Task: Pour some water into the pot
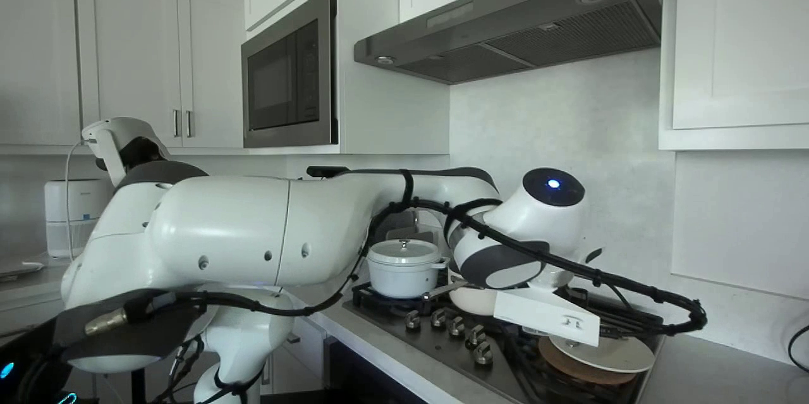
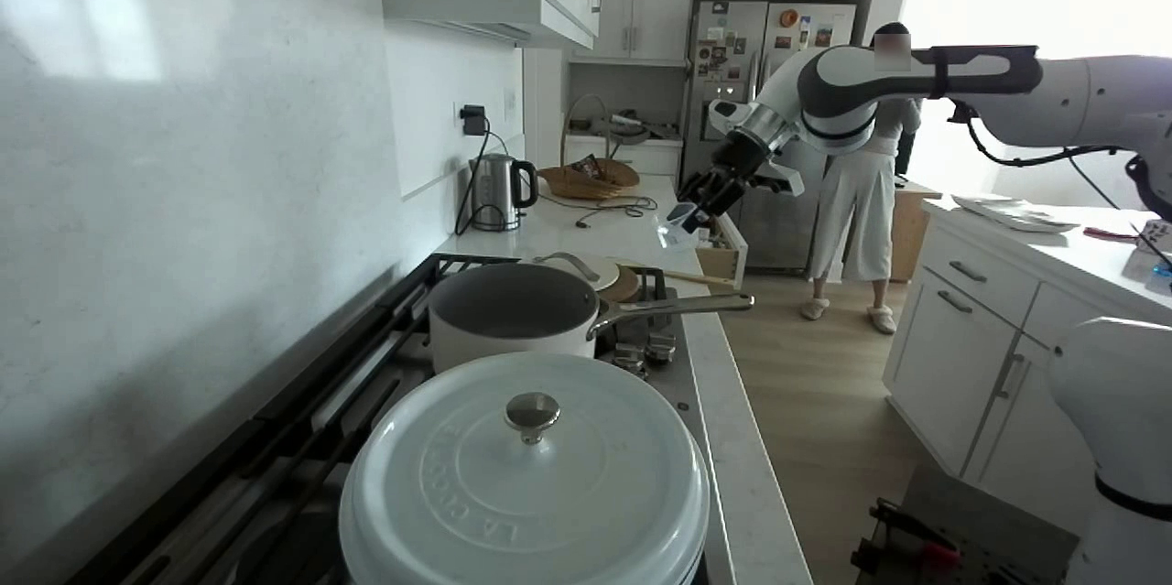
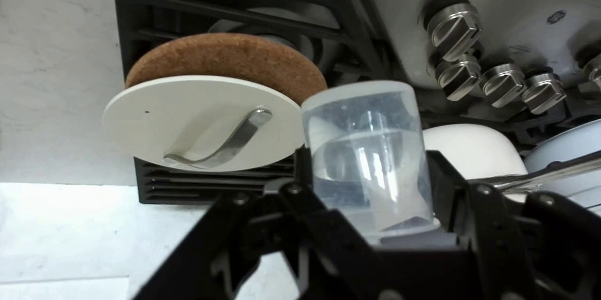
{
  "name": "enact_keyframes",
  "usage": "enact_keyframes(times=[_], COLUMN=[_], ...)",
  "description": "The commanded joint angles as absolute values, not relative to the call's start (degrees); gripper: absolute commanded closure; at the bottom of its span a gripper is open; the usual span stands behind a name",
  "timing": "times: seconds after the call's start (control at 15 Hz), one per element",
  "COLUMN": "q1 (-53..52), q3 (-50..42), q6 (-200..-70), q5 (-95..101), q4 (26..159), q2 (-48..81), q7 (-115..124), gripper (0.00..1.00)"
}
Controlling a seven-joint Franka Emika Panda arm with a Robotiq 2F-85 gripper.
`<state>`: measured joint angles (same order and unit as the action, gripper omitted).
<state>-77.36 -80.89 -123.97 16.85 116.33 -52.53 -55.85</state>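
Note:
A clear cup [image 3: 366, 154] is held between the fingers of my gripper [image 3: 368, 164], with a finger on each side. I cannot clearly tell how much water is in it. In an exterior view the gripper [image 2: 712, 193] holds the cup [image 2: 676, 230] tilted in the air near the counter edge, beyond the stove. The open, uncovered pot [image 2: 504, 352] with a metal handle sits on the stove, apart from the cup. The pot also shows in the wrist view [image 3: 472, 152] and partly in an exterior view [image 1: 473, 301], where the gripper is mostly hidden.
A white lidded pot [image 2: 531, 493] stands beside the open pot. A cream lid [image 3: 202, 121] lies on a cork trivet [image 3: 235, 56] on the stove. A kettle [image 2: 496, 193] and basket [image 2: 586, 182] stand farther along the counter. A range hood [image 1: 524, 31] hangs above. A person [image 2: 861, 191] stands beyond.

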Motion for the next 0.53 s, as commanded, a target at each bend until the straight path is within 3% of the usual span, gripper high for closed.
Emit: enact_keyframes(times=[0.0,0.47], q1=[-72.8,-69.3], q3=[-77.0,-74.0], q6=[-122.9,-121.8], q5=[15.4,14.7], q4=[118.7,119.8], q2=[-48.3,-45.9], q7=[-56.6,-60.0], gripper=[0.65,0.65])
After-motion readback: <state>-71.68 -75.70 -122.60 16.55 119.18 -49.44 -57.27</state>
